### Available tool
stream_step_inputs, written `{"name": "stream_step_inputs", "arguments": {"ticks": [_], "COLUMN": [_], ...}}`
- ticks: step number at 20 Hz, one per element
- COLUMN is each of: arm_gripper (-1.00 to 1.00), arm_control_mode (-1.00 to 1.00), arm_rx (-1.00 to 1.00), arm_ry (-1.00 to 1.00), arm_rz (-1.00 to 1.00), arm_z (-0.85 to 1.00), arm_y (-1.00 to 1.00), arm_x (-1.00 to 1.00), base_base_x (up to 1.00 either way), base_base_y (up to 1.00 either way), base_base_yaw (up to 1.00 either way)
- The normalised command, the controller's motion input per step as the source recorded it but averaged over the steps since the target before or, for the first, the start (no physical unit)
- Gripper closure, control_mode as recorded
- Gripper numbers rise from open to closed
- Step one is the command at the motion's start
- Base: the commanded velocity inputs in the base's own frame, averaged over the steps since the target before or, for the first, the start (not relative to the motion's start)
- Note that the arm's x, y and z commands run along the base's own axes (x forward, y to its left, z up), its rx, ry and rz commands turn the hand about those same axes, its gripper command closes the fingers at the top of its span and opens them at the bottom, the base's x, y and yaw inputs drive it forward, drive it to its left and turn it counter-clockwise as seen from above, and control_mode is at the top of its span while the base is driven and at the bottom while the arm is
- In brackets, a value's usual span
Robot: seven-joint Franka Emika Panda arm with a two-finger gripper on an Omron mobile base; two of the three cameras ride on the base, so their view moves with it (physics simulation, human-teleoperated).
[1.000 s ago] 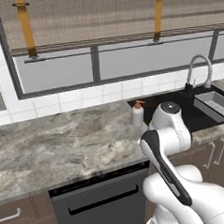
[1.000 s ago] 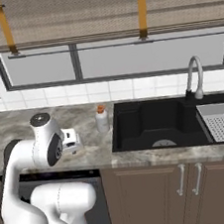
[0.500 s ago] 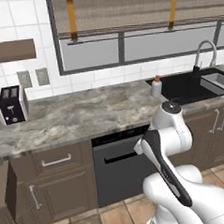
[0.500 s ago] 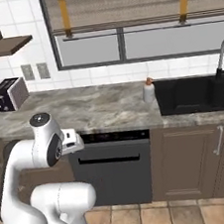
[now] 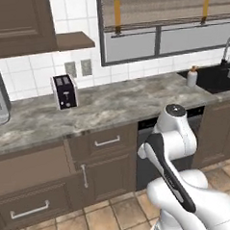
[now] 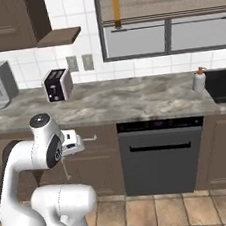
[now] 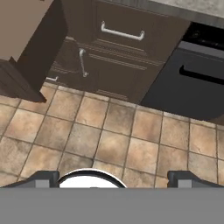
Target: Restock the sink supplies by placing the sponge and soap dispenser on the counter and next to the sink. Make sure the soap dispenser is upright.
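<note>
From the left base view the soap dispenser (image 5: 192, 77) stands upright on the bench (image 5: 111, 105) just beside the sink (image 5: 216, 80), from the right likewise, a light, rigid, likely slick bottle best gripped mid-body, while the hand view shows jaws spread wide, empty, over floor tiles (image 7: 113, 140).

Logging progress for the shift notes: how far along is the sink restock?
Partly done, it seems. The soap dispenser stands upright on the counter, right beside the sink. Nothing is in hand: the gripper points at the floor tiles with its jaws apart and empty. Left: the sponge, not found in these views, must be set by the sink.
</note>
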Motion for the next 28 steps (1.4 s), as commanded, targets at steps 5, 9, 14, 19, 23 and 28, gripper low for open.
{"name": "stream_step_inputs", "arguments": {"ticks": [5,9,14,19,23,28], "arm_gripper": [-1.00,-1.00,-1.00,-1.00,-1.00,-1.00], "arm_control_mode": [1.00,1.00,1.00,1.00,1.00,1.00], "arm_rx": [0.00,0.00,0.00,0.00,0.00,0.00], "arm_ry": [0.00,0.00,0.00,0.00,0.00,0.00], "arm_rz": [0.00,0.00,0.00,0.00,0.00,0.00], "arm_z": [0.00,0.00,0.00,0.00,0.00,0.00], "arm_y": [0.00,0.00,0.00,0.00,0.00,0.00], "arm_x": [0.00,0.00,0.00,0.00,0.00,0.00], "base_base_x": [0.07,0.09,0.45,0.28,-0.08,0.01], "base_base_y": [1.00,1.00,0.87,0.32,0.13,0.62], "base_base_yaw": [-0.05,-0.05,-0.02,0.04,0.12,0.13]}}
